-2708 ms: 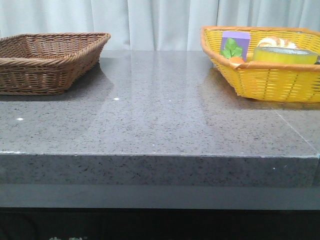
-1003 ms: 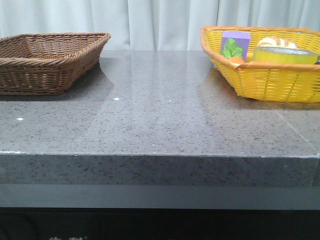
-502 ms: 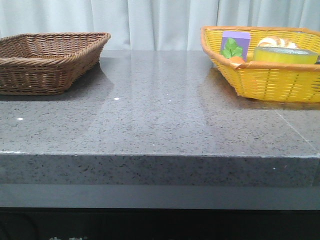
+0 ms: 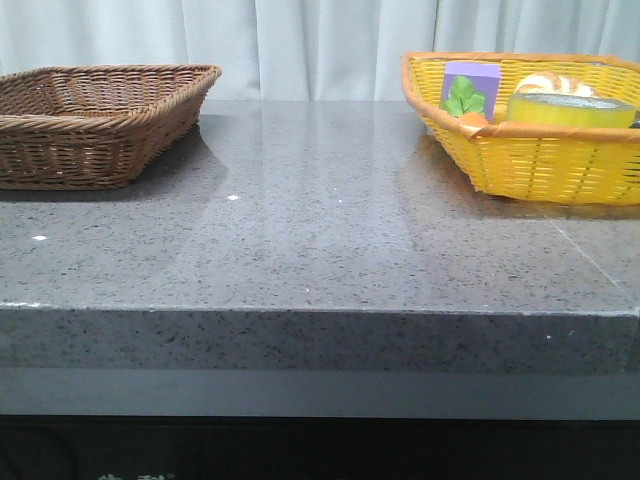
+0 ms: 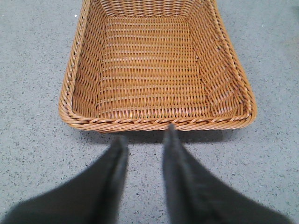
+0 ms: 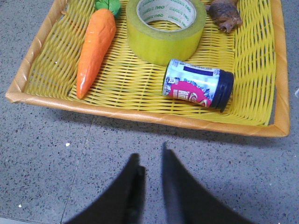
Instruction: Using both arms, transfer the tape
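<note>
Left black angular pincer [image 5: 144, 135] hangs low with fingers slightly parted, gripping nothing; right black angular pincer [image 6: 149, 156] likewise, a narrow gap between its tips.

Front view: yellow basket [image 4: 530, 160] cut off by the right edge, its wall hiding the lower part of the tape [image 4: 570, 109]; brown basket [image 4: 95, 125] cut off by the left edge; neither arm in frame. Right wrist view: carrot [image 6: 96, 46] greens, tape top and a brown item [image 6: 225, 14] clipped by the picture's edge. Both wrist views: black fingers [image 5: 117, 163] out of focus, outlines soft
</note>
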Robot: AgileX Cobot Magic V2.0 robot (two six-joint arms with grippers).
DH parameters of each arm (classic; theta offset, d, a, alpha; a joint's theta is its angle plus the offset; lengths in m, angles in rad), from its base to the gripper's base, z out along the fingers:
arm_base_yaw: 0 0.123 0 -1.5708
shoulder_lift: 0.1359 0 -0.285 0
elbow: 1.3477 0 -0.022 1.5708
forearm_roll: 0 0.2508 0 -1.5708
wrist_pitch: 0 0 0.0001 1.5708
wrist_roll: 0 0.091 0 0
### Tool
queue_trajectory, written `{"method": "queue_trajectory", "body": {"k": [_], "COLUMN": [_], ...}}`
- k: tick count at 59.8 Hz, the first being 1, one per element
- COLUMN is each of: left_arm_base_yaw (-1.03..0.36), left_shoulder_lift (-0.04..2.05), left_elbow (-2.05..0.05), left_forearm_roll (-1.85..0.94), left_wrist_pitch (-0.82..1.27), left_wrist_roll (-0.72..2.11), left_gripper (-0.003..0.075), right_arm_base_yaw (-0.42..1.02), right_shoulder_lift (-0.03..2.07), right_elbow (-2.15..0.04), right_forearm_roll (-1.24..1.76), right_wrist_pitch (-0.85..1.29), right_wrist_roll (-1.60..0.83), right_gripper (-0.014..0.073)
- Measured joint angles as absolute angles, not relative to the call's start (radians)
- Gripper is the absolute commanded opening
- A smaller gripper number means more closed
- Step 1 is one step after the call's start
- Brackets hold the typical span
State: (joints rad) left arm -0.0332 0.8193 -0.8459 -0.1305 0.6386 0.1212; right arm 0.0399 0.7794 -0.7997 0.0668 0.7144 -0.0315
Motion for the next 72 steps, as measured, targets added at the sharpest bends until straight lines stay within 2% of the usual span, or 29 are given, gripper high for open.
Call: {"method": "queue_trajectory", "body": {"k": [4, 8, 19, 35, 48, 58, 72], "left_arm_base_yaw": [-0.033, -0.033, -0.109, -0.426, -0.634, -0.703, -0.712], "left_shoulder_lift": [0.831, 0.841, 0.864, 0.866, 0.866, 0.866, 0.866], "left_elbow": [-0.846, -0.846, -0.846, -0.846, -0.846, -0.846, -0.846], "left_forearm_roll": [-0.131, -0.131, -0.143, -0.155, -0.158, -0.16, -0.16], "left_wrist_pitch": [0.634, 0.63, 0.602, 0.556, 0.54, 0.54, 0.54], "left_wrist_roll": [0.121, 0.121, 0.121, 0.132, 0.134, 0.135, 0.135], "left_gripper": [0.0521, 0.0526, 0.0526, 0.0526, 0.0526, 0.0526, 0.0526], "right_arm_base_yaw": [0.04, 0.04, 0.033, -0.062, -0.077, -0.077, -0.077], "right_shoulder_lift": [0.779, 0.779, 0.824, 1.028, 1.235, 1.403, 1.627], "right_elbow": [-0.8, -0.8, -0.829, -1.027, -1.203, -1.343, -1.548], "right_forearm_roll": [0.067, 0.067, 0.063, 0.058, 0.06, 0.075, 0.076], "right_wrist_pitch": [0.714, 0.714, 0.718, 0.787, 0.864, 0.908, 0.968], "right_wrist_roll": [-0.031, -0.031, -0.026, 0.0, 0.0, 0.0, 0.0], "right_gripper": [0.0486, 0.0526, 0.0517, 0.0517, 0.0517, 0.0517, 0.0517]}}
